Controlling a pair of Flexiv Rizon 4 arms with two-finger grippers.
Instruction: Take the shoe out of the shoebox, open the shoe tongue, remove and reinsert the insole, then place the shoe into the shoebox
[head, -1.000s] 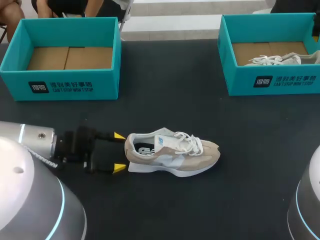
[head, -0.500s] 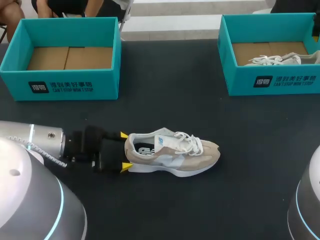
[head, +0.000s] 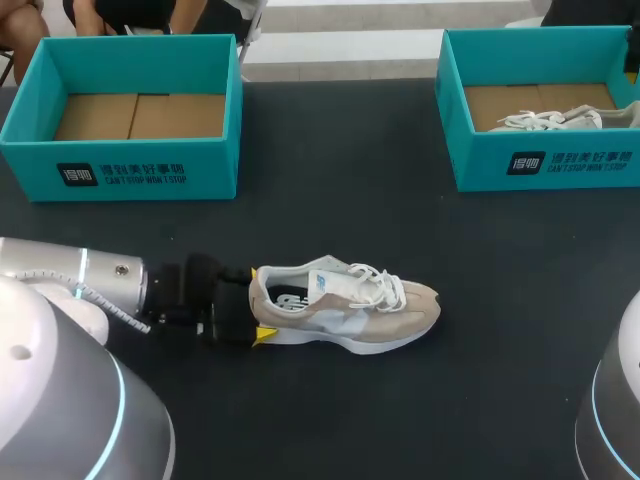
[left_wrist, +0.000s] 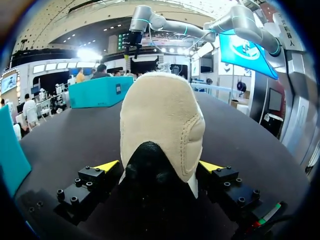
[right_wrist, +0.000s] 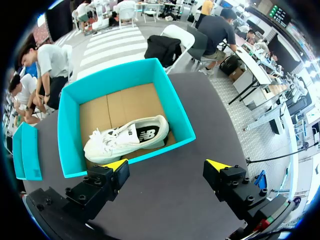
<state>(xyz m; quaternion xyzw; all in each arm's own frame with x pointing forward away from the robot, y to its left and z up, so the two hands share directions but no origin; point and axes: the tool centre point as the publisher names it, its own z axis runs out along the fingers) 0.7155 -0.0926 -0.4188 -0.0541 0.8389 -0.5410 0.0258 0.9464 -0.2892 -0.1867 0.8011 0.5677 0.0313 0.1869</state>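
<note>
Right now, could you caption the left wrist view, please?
Left gripper around the heel of the beige shoe on the dark table.

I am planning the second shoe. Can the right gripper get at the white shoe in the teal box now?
Probably yes. The right gripper hangs open, the teal box ahead of it has no lid, and the white shoe lies uncovered inside, with nothing over it.
</note>
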